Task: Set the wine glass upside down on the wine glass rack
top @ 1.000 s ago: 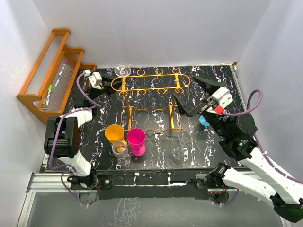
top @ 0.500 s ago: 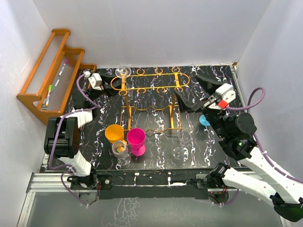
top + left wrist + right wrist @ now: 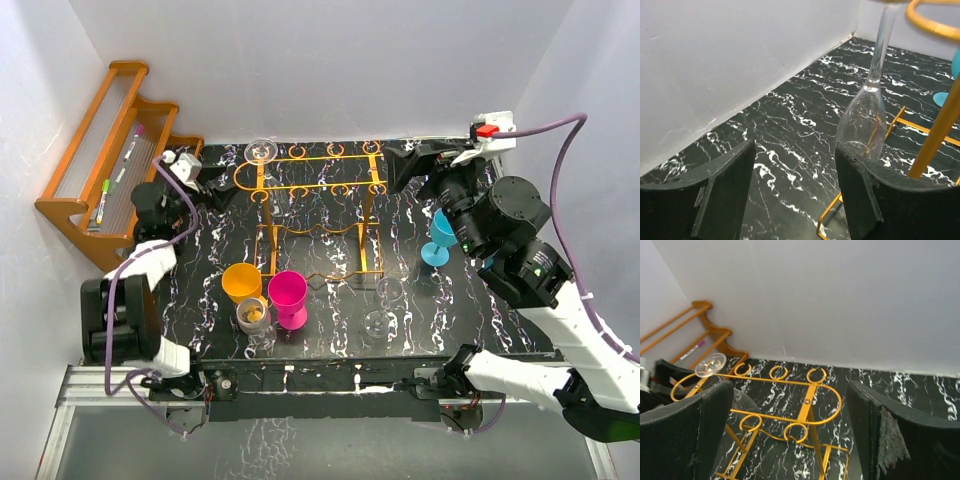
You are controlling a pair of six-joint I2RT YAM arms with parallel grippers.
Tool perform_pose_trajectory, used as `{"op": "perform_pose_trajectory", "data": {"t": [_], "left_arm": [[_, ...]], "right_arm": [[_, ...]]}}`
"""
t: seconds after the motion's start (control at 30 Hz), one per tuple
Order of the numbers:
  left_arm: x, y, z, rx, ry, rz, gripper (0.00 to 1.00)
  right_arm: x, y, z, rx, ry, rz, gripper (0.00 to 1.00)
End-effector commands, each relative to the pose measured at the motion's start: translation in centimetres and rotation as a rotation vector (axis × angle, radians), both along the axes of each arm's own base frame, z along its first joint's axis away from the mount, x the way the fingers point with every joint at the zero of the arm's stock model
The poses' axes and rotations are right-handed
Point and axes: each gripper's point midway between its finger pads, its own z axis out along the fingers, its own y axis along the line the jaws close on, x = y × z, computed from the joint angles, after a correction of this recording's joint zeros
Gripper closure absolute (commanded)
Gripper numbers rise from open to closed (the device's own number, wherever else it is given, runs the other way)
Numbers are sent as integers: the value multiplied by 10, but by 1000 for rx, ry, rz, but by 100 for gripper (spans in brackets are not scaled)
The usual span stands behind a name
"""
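A clear wine glass hangs upside down from a ring slot at the far-left corner of the gold wire wine glass rack. In the left wrist view its stem and bowl hang free beside a gold leg, just beyond my right-hand finger. My left gripper is open just left of the glass, with only tabletop between its fingers. My right gripper is open and raised at the rack's right end. It looks down on the rack and the glass's base.
An orange cup, a pink cup and a clear tumbler stand near front left. One clear wine glass stands at front right. A blue goblet is beside the right arm. A wooden stepped rack leans on the left wall.
My left gripper has opened and drawn back left from the glass, which stays hanging on the rack. My right arm has lifted and swung toward the far right corner.
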Motion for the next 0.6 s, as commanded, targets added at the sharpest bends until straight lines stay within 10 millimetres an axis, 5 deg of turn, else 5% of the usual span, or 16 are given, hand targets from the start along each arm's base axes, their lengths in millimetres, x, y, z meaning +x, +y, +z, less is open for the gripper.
{"op": "perform_pose_trajectory", "data": {"t": [0.0,0.2,0.33,0.47,0.57], "left_arm": [[-14,21,11,183,100,116,37],[-43,69,7,330,453,349,41],[-101,83,7,435,704,398,41],[-171,67,0,443,979,281,55],[-203,50,0,425,1075,149,69]], "right_arm": [[-9,-24,-6,33,64,-72,2],[-13,-30,-41,-13,162,-94,2],[-23,-36,-64,-13,216,-79,2],[-35,-42,-87,-6,261,-68,2],[-40,-46,-97,-12,266,-58,2]]}}
